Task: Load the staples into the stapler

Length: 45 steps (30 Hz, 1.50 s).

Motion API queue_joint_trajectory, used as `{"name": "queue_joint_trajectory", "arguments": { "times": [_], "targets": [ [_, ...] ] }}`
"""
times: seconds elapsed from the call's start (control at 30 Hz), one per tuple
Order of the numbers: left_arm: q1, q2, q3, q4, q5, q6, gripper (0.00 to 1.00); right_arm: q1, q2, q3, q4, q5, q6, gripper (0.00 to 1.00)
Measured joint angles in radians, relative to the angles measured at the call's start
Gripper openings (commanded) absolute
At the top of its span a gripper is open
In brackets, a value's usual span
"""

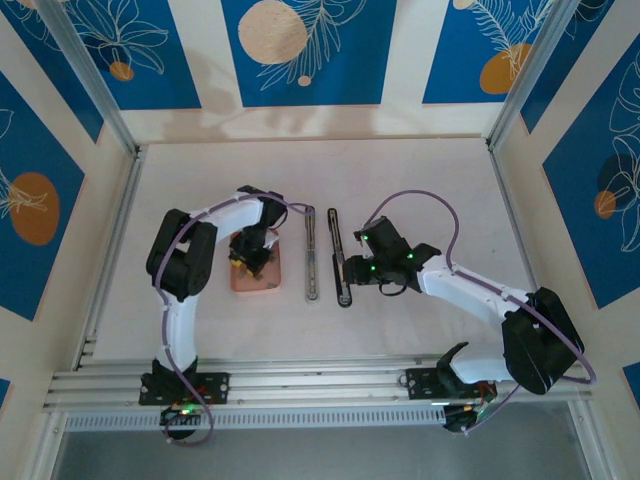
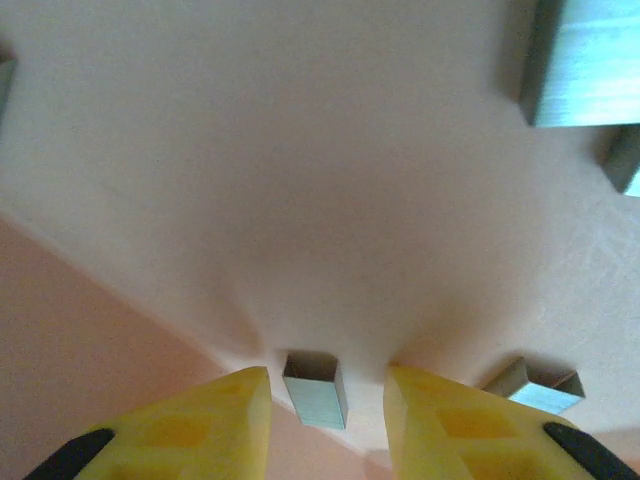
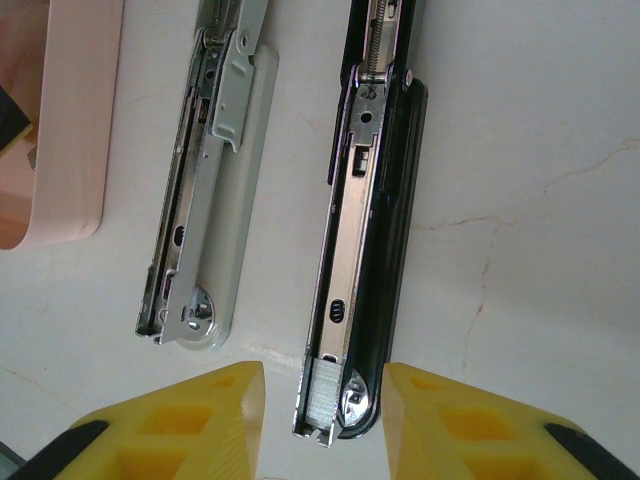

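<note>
Over the pink tray (image 1: 262,283), left hand (image 2: 327,378) sits apart around one of the staples (image 2: 315,392). Meanwhile right hand (image 3: 325,372), also apart, straddles the black end of the opened stapler (image 3: 372,230) on the worktop (image 3: 520,150).

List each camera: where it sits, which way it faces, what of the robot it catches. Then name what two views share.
Top external: above and behind the bases, looking down on the table; both arms, left gripper and right gripper show.
Left wrist: on the left arm, facing down into the tray; its yellow fingertips flank the staples.
Right wrist: facing down at the stapler; its yellow fingertips flank the black end.
Shared: top and right wrist both see stapler and tray.
</note>
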Motion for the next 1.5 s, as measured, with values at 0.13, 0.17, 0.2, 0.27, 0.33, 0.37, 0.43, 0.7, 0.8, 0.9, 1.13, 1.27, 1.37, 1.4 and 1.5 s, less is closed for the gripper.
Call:
{"name": "queue_joint_trajectory", "arguments": {
  "times": [0.13,0.17,0.2,0.27,0.33,0.37,0.43,0.7,0.8,0.9,1.13,1.27,1.37,1.4,1.5],
  "targets": [
    [0.0,0.0,-0.006,0.007,0.005,-0.003,0.3,0.0,0.0,0.0,0.0,-0.003,0.0,0.36],
    [-0.001,0.0,-0.008,0.007,0.007,-0.003,0.29,0.0,0.0,0.0,0.0,-0.004,0.0,0.36],
    [-0.002,0.0,-0.009,0.007,0.008,-0.003,0.29,-0.001,0.0,0.0,0.0,-0.006,0.0,0.36],
    [-0.003,0.0,-0.01,0.008,0.011,-0.004,0.27,-0.003,0.0,0.0,0.0,-0.006,0.0,0.36],
    [-0.003,0.0,-0.011,0.009,0.015,-0.007,0.26,-0.004,0.0,0.0,0.0,-0.007,0.0,0.36],
    [-0.004,0.0,-0.012,0.01,0.016,-0.009,0.25,-0.005,0.0,0.0,0.0,-0.007,0.0,0.36],
    [-0.005,0.0,-0.012,0.01,0.019,-0.011,0.24,-0.005,0.0,0.0,0.0,-0.007,0.0,0.36],
    [-0.006,0.0,-0.016,0.013,0.023,-0.023,0.21,-0.005,0.0,0.0,0.0,-0.007,0.0,0.36],
    [-0.008,-0.003,-0.019,0.015,0.023,-0.03,0.19,-0.005,0.0,0.0,0.0,-0.007,0.0,0.36],
    [-0.009,-0.012,-0.027,0.023,0.023,-0.038,0.18,-0.005,0.0,0.0,0.0,-0.007,0.0,0.36],
    [-0.009,-0.042,-0.046,0.05,0.031,-0.079,0.16,-0.005,-0.002,0.0,0.0,-0.006,0.0,0.36],
    [-0.01,-0.079,-0.046,0.07,0.05,-0.109,0.16,-0.005,-0.018,0.0,0.001,-0.006,0.0,0.36],
    [-0.012,-0.119,-0.046,0.07,0.06,-0.134,0.16,-0.006,-0.031,0.0,0.003,-0.006,0.0,0.36],
    [-0.013,-0.13,-0.046,0.069,0.062,-0.14,0.16,-0.006,-0.034,0.0,0.004,-0.006,0.0,0.36],
    [-0.026,-0.168,-0.045,0.061,0.069,-0.169,0.16,-0.006,-0.047,-0.002,0.005,-0.006,0.001,0.36]
  ]
}}
